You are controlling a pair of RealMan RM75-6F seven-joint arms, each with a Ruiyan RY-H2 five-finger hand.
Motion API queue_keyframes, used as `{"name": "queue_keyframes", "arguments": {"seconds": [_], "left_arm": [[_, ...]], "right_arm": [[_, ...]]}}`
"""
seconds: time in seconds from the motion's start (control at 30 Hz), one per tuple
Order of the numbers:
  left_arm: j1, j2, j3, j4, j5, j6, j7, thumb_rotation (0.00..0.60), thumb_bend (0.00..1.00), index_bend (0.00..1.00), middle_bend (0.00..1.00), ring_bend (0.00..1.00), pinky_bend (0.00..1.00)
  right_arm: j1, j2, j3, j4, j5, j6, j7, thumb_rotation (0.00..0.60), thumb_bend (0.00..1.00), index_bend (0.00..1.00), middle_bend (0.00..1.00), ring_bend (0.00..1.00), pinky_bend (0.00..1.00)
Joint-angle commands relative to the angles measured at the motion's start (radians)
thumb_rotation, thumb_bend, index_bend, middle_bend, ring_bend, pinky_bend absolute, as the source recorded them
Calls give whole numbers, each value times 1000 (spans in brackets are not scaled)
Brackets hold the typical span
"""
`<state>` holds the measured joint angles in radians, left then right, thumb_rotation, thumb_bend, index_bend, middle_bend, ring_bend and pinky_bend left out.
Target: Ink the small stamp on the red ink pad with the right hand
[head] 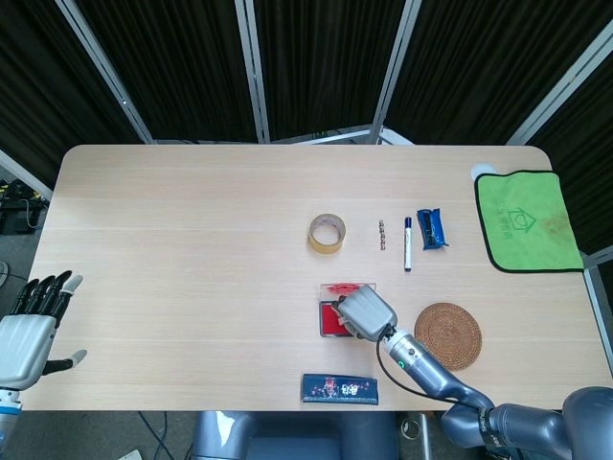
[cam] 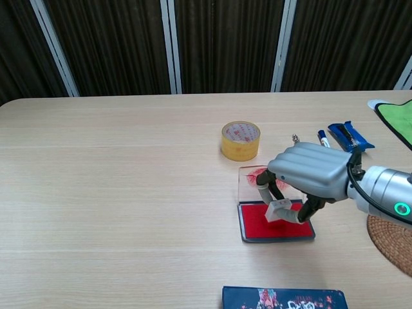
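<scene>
The small stamp is pinched between the fingers of the right hand and is held tilted, low over the red ink pad; whether its face touches the pad cannot be told. The pad's clear lid is seen standing open behind it. A roll of yellow tape lies just beyond. The left hand is held off the table's left edge, its fingers spread and empty.
</scene>
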<state>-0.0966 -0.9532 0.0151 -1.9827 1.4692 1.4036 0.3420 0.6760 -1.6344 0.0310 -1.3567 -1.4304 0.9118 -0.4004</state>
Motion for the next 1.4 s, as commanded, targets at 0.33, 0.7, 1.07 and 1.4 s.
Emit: {"name": "queue_keyframes", "arguments": {"seconds": [0.33, 0.7, 1.07, 1.4], "left_arm": [[1, 5, 1, -1, 1, 3, -7, 600, 0, 0, 0, 0, 0], [0, 7, 2, -3, -3, 0, -8, 600, 0, 0, 0, 0, 0], [-8, -1, 1, -6, -12, -10, 10, 600, 0, 0, 0, 0, 0], [-8, -8, 0, -7, -23, -9, 24, 600, 0, 0, 0, 0, 0]], "right_arm": [[-5, 33, 15, -49, -9, 38, 15, 600, 454, 593, 599, 811, 1000], [-37, 222, 35, -193, -26, 109, 70, 600, 455, 599, 604, 811, 1000], [-87, 210, -30, -19, -30, 98, 162, 600, 454, 598, 604, 811, 1000], [-92, 143, -40, 92, -51, 98, 204, 600, 453, 598, 604, 810, 1000]]}}
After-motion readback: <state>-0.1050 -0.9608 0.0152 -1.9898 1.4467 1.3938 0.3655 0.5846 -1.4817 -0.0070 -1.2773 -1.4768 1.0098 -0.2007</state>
